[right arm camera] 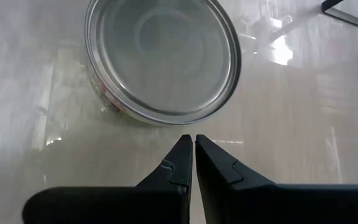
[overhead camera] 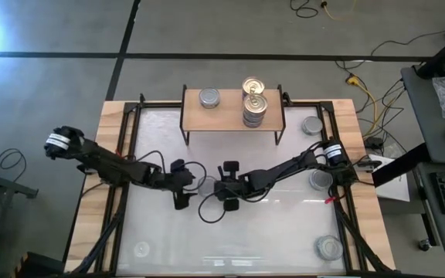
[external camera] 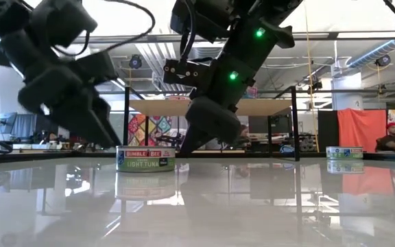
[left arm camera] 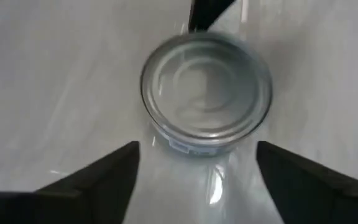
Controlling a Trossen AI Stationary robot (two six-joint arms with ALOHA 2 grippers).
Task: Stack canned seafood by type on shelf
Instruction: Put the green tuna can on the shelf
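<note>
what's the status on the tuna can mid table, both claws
Left claw open, straddling nothing, tuna can just ahead on the table. Right claw shut, tips beside the same can, empty. Nothing blocking the shelf.

Tin point(external camera: 145, 159) brand: "BUMBLE BEE", on the side label
Tin product: "LIGHT TUNA", below the brand on the same label
Far tin point(external camera: 343, 153) label: print too small to read
Other tins: tops only, no text legible
</note>
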